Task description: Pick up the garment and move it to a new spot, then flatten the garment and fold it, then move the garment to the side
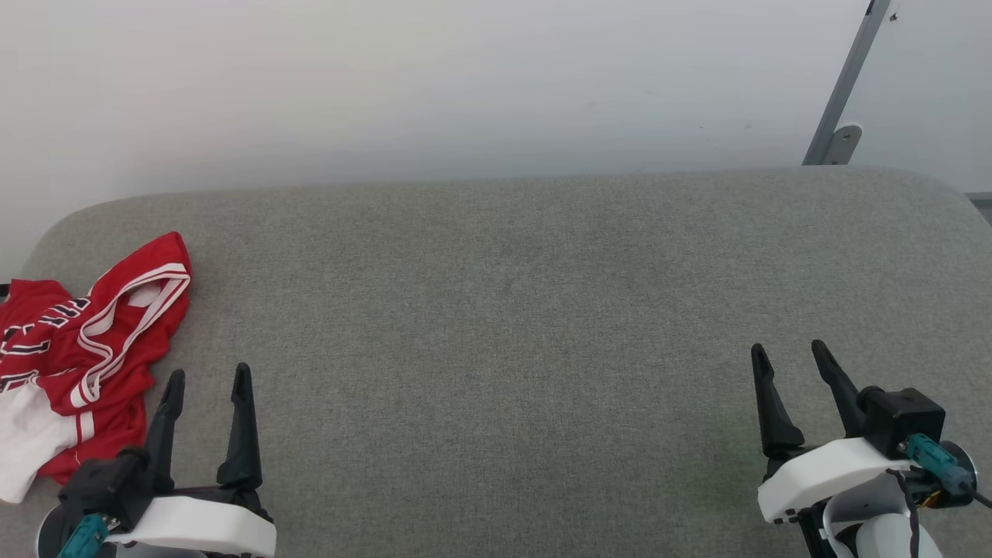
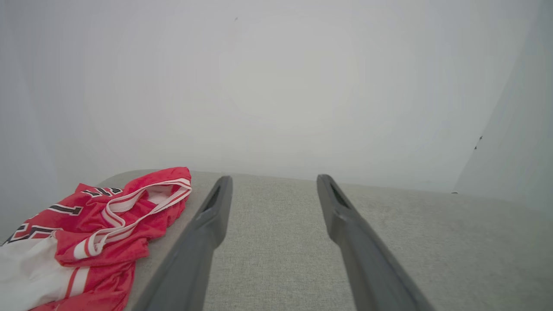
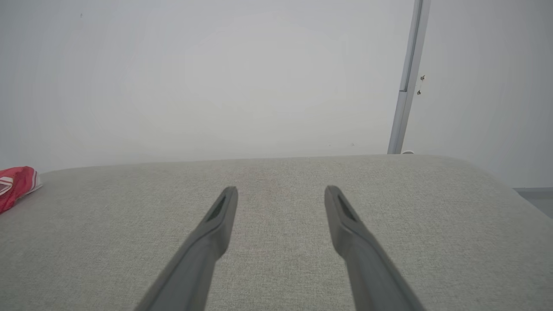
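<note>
The left claw (image 1: 209,370) stands wide open and empty, just beside the garment (image 1: 85,349). The right claw (image 1: 787,346) is just as wide and just as empty, well apart at the other end of the grey pad (image 1: 496,310). The garment, a crumpled red jersey with white trim, lies at the pad's left end, close to its rim.

What could go wrong, as I judge it:
- The heap is bunched, so a pinch may catch only 1 layer or a loop of trim, and the rest would drag or twist when lifted.
- It sits near the rim, so a sideways nudge from a finger could push it off the pad.
- The right claw is far off, so any 2-handed spreading has to wait for a long reach across.

The head view alone shows both claws against the whole pad, and the garment running out of frame at the left. The left wrist view (image 2: 273,178) shows the folds up close — the striped opening raised, black lettering, a white panel low down. The right wrist view (image 3: 281,188) catches only a red corner (image 3: 15,181) at its left edge.
</note>
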Controlling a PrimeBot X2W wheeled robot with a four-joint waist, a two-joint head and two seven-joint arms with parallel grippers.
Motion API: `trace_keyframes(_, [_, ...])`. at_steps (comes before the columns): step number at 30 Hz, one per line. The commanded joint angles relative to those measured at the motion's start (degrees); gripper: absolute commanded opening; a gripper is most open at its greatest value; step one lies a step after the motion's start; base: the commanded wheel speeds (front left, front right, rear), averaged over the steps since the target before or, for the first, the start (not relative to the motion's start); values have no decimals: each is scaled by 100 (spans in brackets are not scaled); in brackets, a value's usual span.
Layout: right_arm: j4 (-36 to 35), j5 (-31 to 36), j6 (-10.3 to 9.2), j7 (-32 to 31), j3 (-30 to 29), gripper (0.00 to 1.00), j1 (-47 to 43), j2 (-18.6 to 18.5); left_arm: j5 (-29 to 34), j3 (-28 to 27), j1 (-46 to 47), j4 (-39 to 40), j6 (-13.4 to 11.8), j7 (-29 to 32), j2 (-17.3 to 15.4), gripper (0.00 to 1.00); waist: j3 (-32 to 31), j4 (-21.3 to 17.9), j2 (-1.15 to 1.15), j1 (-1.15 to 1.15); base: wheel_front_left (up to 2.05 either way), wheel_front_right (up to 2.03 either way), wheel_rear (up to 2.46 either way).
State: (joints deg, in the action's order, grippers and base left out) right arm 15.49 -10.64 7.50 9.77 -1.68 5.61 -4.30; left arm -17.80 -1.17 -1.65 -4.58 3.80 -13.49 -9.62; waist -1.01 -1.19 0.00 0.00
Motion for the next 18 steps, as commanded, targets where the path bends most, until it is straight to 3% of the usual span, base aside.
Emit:
trace_keyframes(1, [-27, 106, -2, 64, 13, 100, 78, -18, 95, 2, -38, 42, 29, -34, -42, 100, 0, 0, 0, 0, 0, 0, 0])
trace_keyframes(18, [4, 713, -2, 240, 26, 100, 87, -28, 625, -60, -61, 55, 107, -180, -45, 100, 7, -30, 0, 0, 0, 0, 0])
